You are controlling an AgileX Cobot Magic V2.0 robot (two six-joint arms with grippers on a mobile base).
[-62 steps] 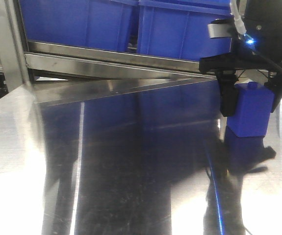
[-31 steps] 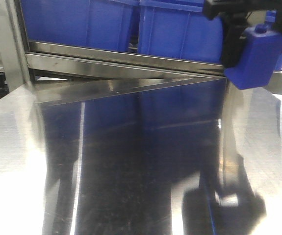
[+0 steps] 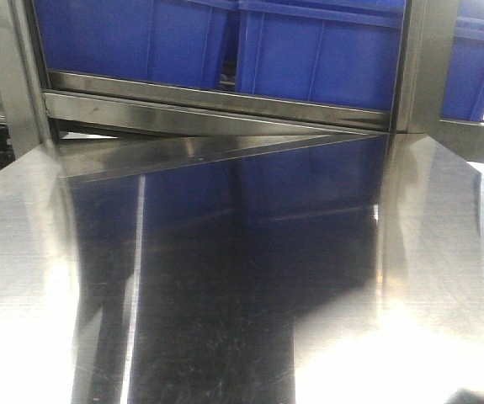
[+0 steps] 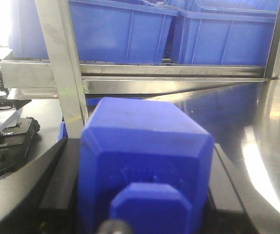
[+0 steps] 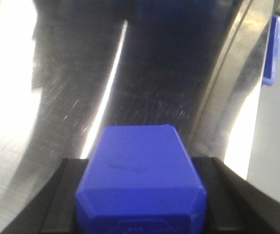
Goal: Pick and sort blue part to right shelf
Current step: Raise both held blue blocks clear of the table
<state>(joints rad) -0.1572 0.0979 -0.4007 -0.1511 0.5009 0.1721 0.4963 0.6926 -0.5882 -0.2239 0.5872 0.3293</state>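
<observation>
In the left wrist view a blue part, a blocky piece with a raised boss facing the camera, fills the space between the black fingers of my left gripper, which is shut on it. The right wrist view shows another blue part clamped between the black fingers of my right gripper, held above the steel table. The steel shelf with blue bins runs along the back of the table. Neither gripper nor any part appears in the front view.
A steel upright stands at the shelf's right, another upright close ahead of the left gripper. The reflective table has a curved right edge. A blue bin edge lies beyond it. Dark equipment sits off the table's left.
My right gripper lifted the blue part from the table at the right, rose up past the shelf rail, and has left the front view through the top right.
</observation>
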